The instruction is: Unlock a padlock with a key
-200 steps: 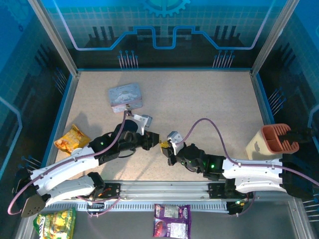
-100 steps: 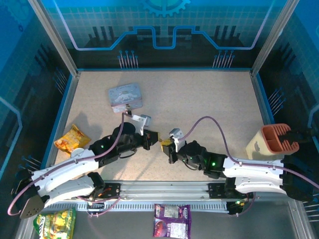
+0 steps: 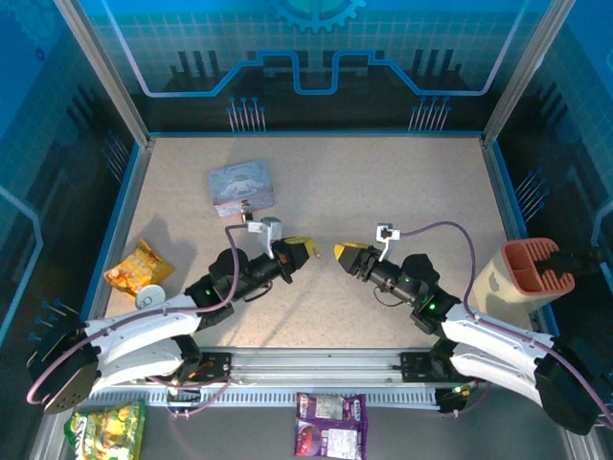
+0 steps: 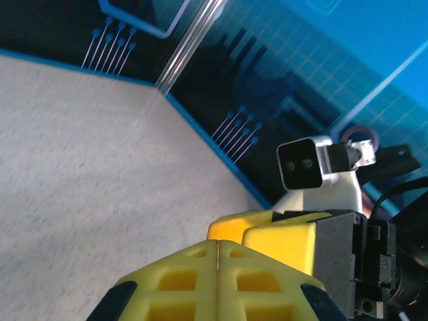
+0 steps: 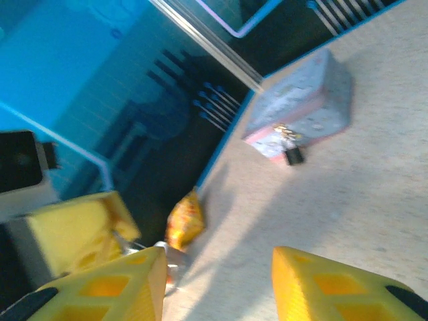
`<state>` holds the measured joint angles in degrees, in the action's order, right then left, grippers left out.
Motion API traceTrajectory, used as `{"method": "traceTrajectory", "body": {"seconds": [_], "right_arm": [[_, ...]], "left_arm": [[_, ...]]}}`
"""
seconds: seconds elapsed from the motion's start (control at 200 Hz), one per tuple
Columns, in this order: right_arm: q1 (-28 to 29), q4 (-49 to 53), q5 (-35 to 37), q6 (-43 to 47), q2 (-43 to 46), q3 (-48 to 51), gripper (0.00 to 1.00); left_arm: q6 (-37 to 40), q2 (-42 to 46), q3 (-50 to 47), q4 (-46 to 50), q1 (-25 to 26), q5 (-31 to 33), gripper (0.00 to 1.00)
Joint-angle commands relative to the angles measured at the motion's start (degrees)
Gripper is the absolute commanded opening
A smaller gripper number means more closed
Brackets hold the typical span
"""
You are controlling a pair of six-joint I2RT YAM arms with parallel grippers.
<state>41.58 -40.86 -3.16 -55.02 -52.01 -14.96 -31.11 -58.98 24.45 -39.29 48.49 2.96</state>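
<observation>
A pale blue-grey tin with a cartoon print point(image 3: 240, 187) is seen lying flat on the speckled beige table point(image 3: 402, 182), towards the far left. An orange snack packet point(image 3: 139, 266) is set by the left edge, and a cream holder with a terracotta top point(image 3: 522, 273) at the right edge. A purple packet point(image 3: 329, 425) and a yellow-green packet point(image 3: 105, 431) are laid beyond the near edge.

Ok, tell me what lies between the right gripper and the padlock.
Only bare table. In the right wrist view nothing sits between the right gripper and the padlock by the tin.
</observation>
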Motion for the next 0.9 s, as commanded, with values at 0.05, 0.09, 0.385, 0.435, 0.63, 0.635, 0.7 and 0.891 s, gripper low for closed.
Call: {"method": "traceTrajectory", "body": {"seconds": [0.05,0.09,0.385,0.435,0.63,0.635,0.7,0.891], "right_arm": [[-1.6,-13.7,-5.0,-9.7,-0.4,0.4,0.46],[-1.9,-15.3,-5.5,-10.0,-0.8,0.6,0.46],[-2.0,-18.7,-8.7,-8.1,-3.2,0.8,0.44],[-1.9,-18.7,-9.3,-7.7,-3.5,0.4,0.43],[-1.2,-19.9,-10.6,-6.6,-4.8,0.3,0.38],[-1.2,-19.9,-10.6,-6.6,-4.8,0.3,0.38],[-0.9,-21.0,-11.2,-6.3,-5.3,0.3,0.35],[0.1,-21.4,-12.5,-5.1,-6.1,-0.6,0.29]], "left_arm": [[-0.4,-3.8,-0.5,-16.6,-0.5,-3.0,0.00],[-0.9,-4.5,0.1,-17.1,-0.5,-3.5,0.00],[-5.4,-6.5,0.7,-19.9,-0.4,-4.9,0.00],[-5.9,-6.6,0.6,-20.1,-0.4,-5.1,0.00],[-6.8,-6.5,0.6,-20.6,-0.4,-5.1,0.00],[-6.8,-6.5,0.7,-20.6,-0.4,-5.1,0.00],[-6.8,-6.5,0.9,-20.5,-0.4,-5.5,0.00],[-6.9,-6.5,1.0,-20.5,-0.3,-5.3,0.00]]}}
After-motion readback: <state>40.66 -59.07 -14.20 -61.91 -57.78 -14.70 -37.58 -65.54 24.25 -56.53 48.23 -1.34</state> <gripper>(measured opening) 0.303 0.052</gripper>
